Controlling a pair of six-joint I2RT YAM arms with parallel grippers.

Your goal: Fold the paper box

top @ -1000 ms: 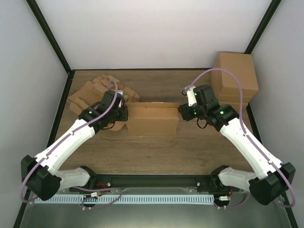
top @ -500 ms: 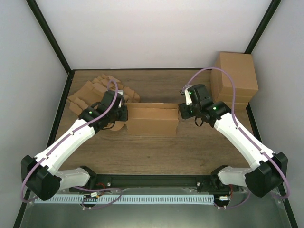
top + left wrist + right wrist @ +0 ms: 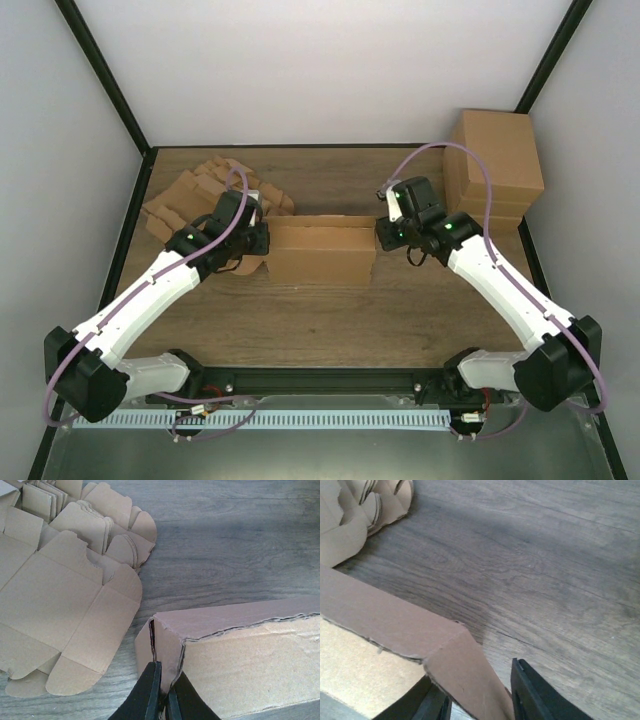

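The paper box (image 3: 322, 251), plain brown cardboard and partly folded with walls raised, sits at the table's middle. My left gripper (image 3: 264, 240) is at its left end, shut on the box's left end wall (image 3: 167, 650), with black fingers (image 3: 150, 690) pinching the cardboard edge. My right gripper (image 3: 381, 238) is at the box's right end, open, its two fingers (image 3: 532, 692) standing either side of the right end flap (image 3: 465, 675) with a gap on the outer side.
A ragged heap of flat cardboard blanks (image 3: 190, 195) lies at the back left, also in the left wrist view (image 3: 60, 595). A tall block of stacked boxes (image 3: 497, 165) stands at the back right. Black frame posts border the wooden table (image 3: 330, 320).
My right arm has lowered its gripper slightly and partly closed it at the box's right end. The left arm and the box have stayed put.
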